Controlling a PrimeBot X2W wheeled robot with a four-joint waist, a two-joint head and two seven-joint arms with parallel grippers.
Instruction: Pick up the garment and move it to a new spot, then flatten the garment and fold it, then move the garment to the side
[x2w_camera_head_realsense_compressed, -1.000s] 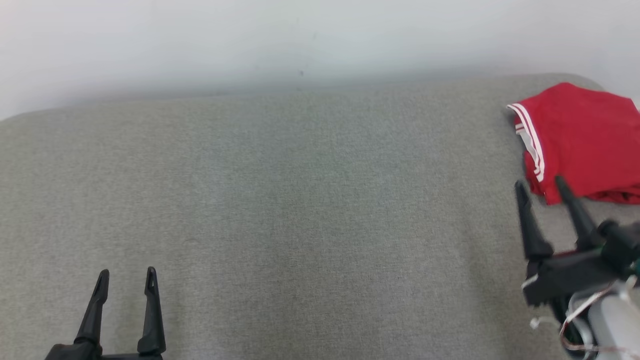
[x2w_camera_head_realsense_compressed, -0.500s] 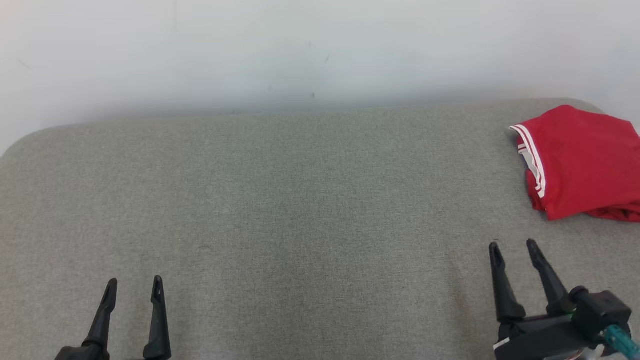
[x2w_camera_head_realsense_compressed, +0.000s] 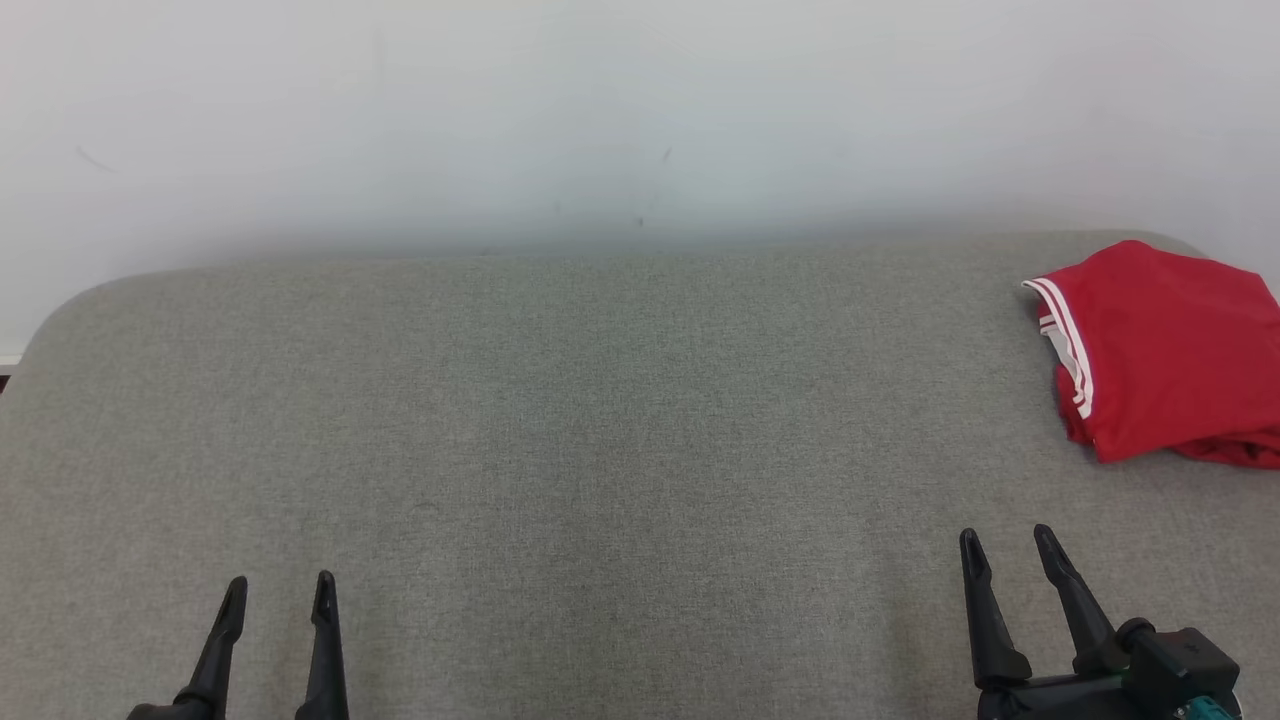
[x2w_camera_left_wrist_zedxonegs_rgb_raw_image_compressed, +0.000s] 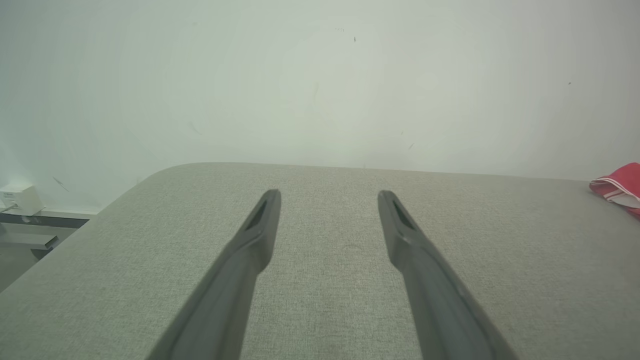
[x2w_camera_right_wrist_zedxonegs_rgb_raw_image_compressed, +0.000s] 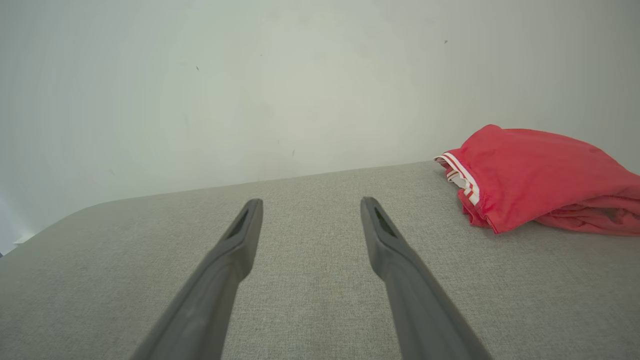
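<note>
The garment is red with white stripes along one hem, folded into a compact bundle at the far right of the grey padded table. It also shows as the garment in the right wrist view and as a sliver of the garment at the left wrist view's right edge. My right gripper stands open and empty near the front right, well short of the bundle. At the front left my left gripper is open and empty too.
A plain pale wall rises right behind the table's far edge. The table's rounded far-left corner drops off to the floor; a small white box sits low on the wall beyond it.
My right gripper has drawn back from the garment's near edge toward the front of the table. The head camera has tilted up, so the whole scene sits lower in view.
</note>
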